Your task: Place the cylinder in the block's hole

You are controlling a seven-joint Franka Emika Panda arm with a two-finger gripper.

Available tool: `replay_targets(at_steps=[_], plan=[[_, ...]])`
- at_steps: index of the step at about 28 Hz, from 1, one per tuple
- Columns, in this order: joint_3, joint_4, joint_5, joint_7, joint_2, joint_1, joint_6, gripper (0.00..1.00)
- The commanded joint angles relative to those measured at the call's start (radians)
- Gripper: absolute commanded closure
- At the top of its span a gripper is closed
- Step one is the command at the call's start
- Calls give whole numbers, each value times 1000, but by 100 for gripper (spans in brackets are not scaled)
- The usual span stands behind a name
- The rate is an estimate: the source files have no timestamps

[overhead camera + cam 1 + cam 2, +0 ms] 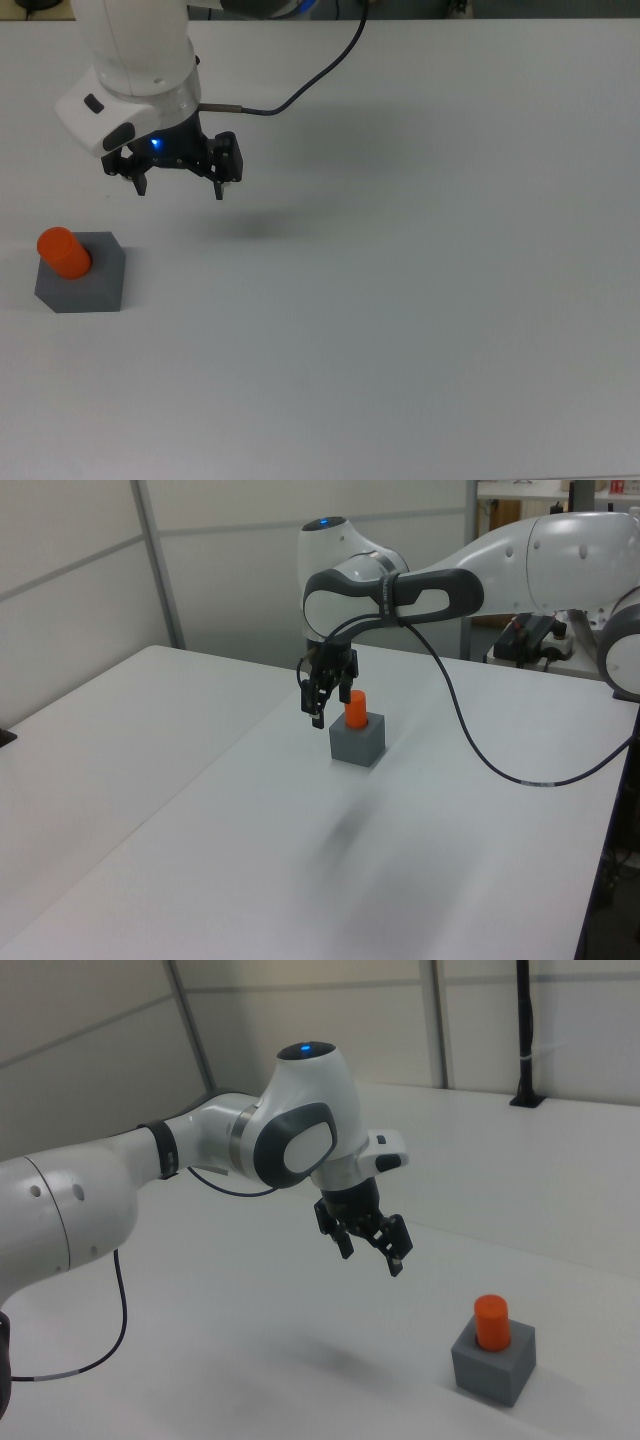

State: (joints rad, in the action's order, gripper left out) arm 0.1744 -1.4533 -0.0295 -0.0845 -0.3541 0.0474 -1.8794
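The cylinder [63, 252] stands upright in the block [88, 282], its lower end in the hole and most of it sticking out above the top face. The gripper [180, 189] hangs above the table [420, 300], well apart from the block, toward the top view's upper right of it. Its fingers are spread apart and hold nothing.

Your pincer [181, 190] hangs in the air with its fingers [396, 1259] spread apart and pointing downward, nothing between them, arm reaching across.
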Motion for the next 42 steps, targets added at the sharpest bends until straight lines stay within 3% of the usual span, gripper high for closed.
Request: replay_targets(at_steps=[1,42], plan=[[1,-2,16,11,7,6,26,0],[-13,1,17,14,27,22,97,0]])
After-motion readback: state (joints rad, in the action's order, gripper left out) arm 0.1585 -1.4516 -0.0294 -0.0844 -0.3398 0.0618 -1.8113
